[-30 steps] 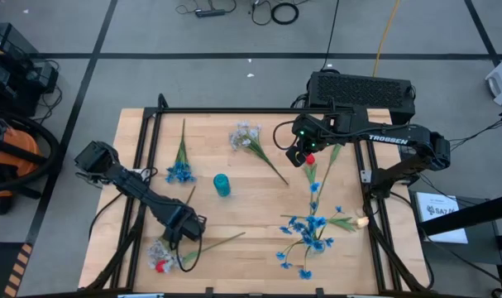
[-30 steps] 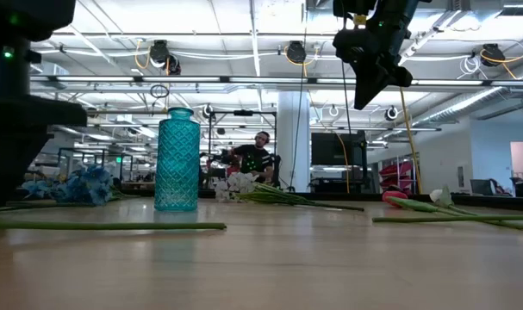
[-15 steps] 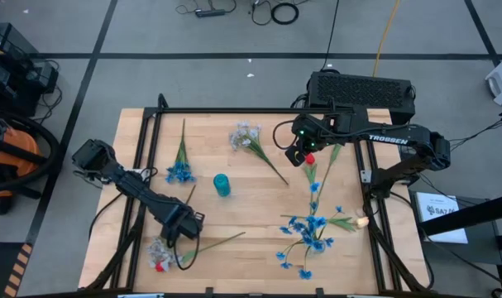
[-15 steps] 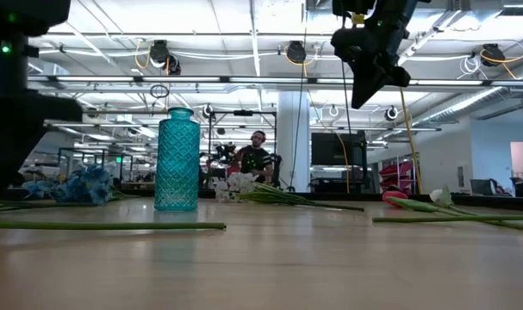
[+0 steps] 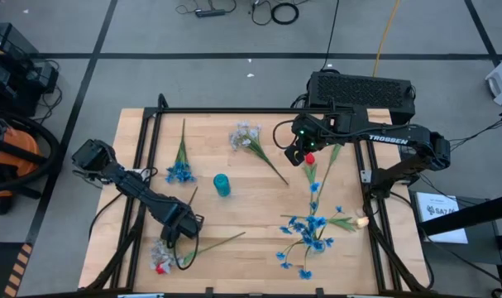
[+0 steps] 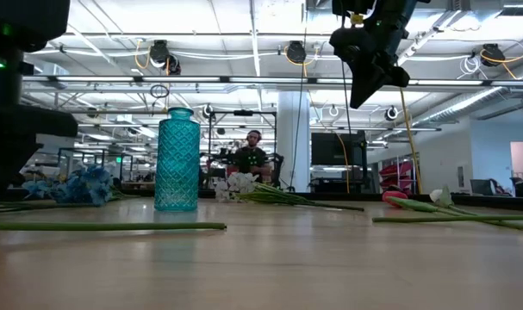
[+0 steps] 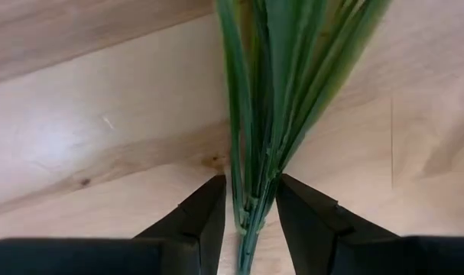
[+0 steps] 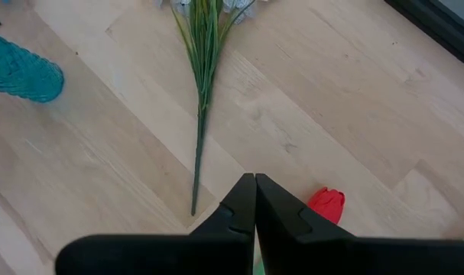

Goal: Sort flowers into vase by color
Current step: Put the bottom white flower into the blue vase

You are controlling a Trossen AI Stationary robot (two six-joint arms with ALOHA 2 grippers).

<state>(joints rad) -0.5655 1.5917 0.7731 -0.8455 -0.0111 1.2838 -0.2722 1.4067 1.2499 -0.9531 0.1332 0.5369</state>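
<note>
A wooden table [image 5: 251,240] fills the middle of the frame. A teal vase [image 5: 222,185] stands left of centre. Blue flowers [image 5: 308,232] cluster at lower right, another blue spray [image 5: 179,170] lies at left, and a pale spray [image 5: 249,137] lies above centre. The left gripper [image 5: 169,237] is low at lower left over a pale flower bunch [image 5: 161,252]; the right gripper [image 5: 295,157] is at upper right by a red tulip [image 5: 310,158].

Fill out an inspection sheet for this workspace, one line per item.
Surface: wooden table, flowers scattered across it.
Job's things: teal vase upright near centre; pale spray behind it; blue sprays on the right; red tulip under the right arm.
Clutter: nothing seen.
Grippers: left claw low at the front left, fingers on either side of a green stem bundle; right claw shut, raised, empty.
Cables: loose coils on the floor behind the table.
Surroundings: seated person far behind.
</note>
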